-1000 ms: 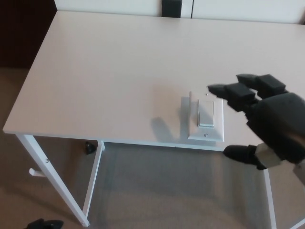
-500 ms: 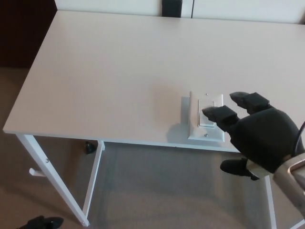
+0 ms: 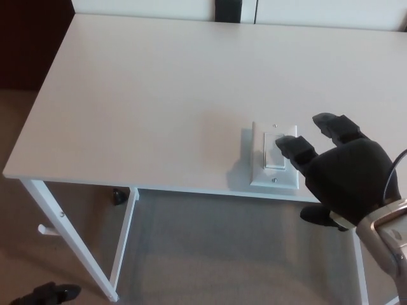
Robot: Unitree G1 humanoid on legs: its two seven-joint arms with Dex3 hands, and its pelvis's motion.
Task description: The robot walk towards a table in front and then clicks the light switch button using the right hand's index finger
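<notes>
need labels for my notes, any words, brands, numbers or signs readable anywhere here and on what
None: no text can be read in the head view.
The light switch plate on the table is plain white, showing only two small screws.
The right hand, its fingers over the rocker, is plain black with no marking.
The dark object behind the table's far edge shows no label.

Right hand [image 3: 346, 175] over white table [image 3: 146, 95], fingers [image 3: 294, 149] spread, one fingertip on light switch [image 3: 275, 155].

White table [image 3: 159, 95]; light switch plate [image 3: 274, 156] lies near front edge.
</notes>
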